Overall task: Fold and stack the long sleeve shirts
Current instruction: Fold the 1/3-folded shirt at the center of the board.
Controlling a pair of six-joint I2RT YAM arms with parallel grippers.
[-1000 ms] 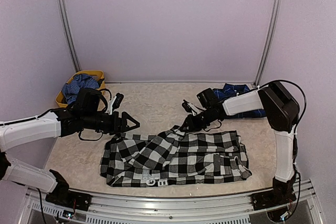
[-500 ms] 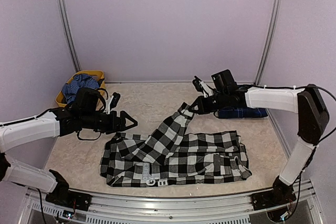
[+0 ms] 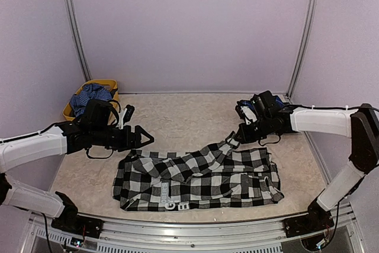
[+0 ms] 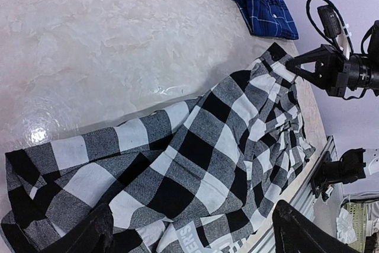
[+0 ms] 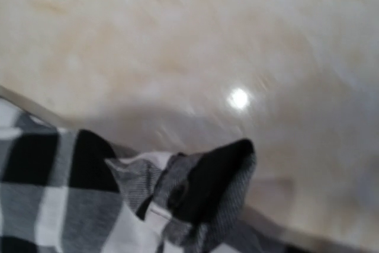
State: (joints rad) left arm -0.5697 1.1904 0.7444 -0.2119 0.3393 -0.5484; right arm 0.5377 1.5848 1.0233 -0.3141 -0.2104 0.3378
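The black-and-white check shirt (image 3: 201, 176) lies spread across the front of the table, white lettering (image 3: 169, 204) on its near hem. One sleeve stretches up and right to my right gripper (image 3: 237, 139), which is shut on the cuff (image 5: 201, 182); that view is blurred. My left gripper (image 3: 148, 137) hovers open over the shirt's upper left edge, its fingers (image 4: 89, 235) wide apart with check cloth (image 4: 195, 146) below them. The navy plaid shirt (image 4: 260, 1) lies folded at the back right, mostly hidden behind my right arm in the top view.
A yellow basket (image 3: 98, 84) with blue cloth (image 3: 89, 96) in it stands at the back left corner. Metal rails run along the near table edge (image 3: 195, 226). Purple walls close in the back and both sides.
My right gripper closed on the sleeve cuff, lifted it back toward the navy shirt, then carried it right and lower, drawing the sleeve out. The left gripper opened slightly and stayed put.
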